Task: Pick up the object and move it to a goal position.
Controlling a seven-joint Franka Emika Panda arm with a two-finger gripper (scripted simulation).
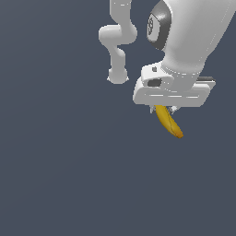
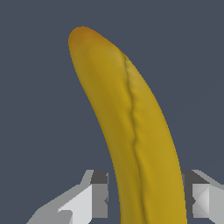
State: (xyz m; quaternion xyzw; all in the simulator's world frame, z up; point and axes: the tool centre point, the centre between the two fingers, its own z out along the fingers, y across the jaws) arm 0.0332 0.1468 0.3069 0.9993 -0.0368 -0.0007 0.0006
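In the exterior view, the white arm (image 1: 184,41) came down from the top right of the frame, and its wide flat hand sat a little right of centre, just above the middle. A further run of rounded arm links curled through the upper centre, behind and to the exterior view's left of the hand. The gripper (image 1: 162,109) pointed downward beneath the hand. Its fingers were mostly hidden by the hand's body, so only short pale stubs showed on either side of the fruit. The banana (image 1: 168,122) hung from between them, its upper end tucked under the hand and its orange-brown end slanting down toward the exterior view's right, near the centre right of the frame. It looked clear of the plain dark grey surface (image 1: 69,175), though that flat backdrop gave no shadow, so this is probably rather than certainly so.

In the wrist view, the banana (image 2: 135,131) filled the middle of the picture, curving from the lower centre up to its orange-tinted end in the upper left. A dark seam ran along its length. The two grey fingers (image 2: 94,197) stood at the lower edge, one on each side of the fruit, closed narrowly against its flanks and holding it.
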